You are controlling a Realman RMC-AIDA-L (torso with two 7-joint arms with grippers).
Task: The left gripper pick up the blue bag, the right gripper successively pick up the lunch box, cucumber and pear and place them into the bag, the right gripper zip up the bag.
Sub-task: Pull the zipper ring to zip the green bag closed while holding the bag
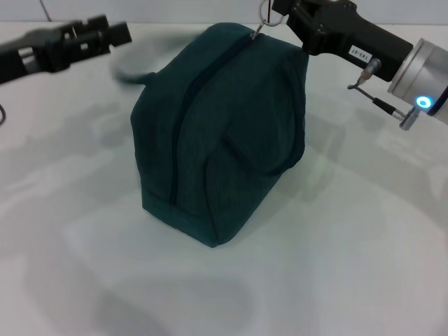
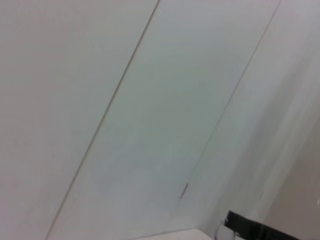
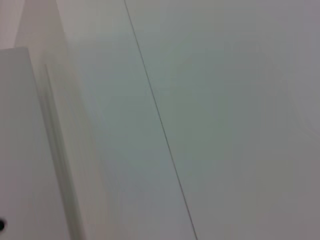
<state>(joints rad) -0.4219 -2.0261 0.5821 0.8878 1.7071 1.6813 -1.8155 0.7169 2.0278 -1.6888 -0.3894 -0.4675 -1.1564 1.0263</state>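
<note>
The blue bag [image 1: 217, 133] sits on the white counter [image 1: 336, 266], about in the middle. It looks zipped up, with a dark zip line [image 1: 183, 119] running over its top and down the near end. A loop handle [image 1: 262, 150] hangs flat against the side that faces the right arm. At the far top corner of the bag is a metal ring zip pull [image 1: 268, 15], standing up from the cloth. The right tool [image 1: 287, 12] is right at that ring, up at the far edge of the scene, and I cannot tell if it is gripping the ring or just next to it. The right arm [image 1: 364, 49] is black near the tool and silver farther back, with a small blue light [image 1: 423, 103] glowing on it. The left tool [image 1: 105, 35] is off to the far left, apart from the bag, up above the counter. I cannot tell if it is open or closed. Both wrist cameras show mostly pale wall panels [image 2: 150, 100].
</note>
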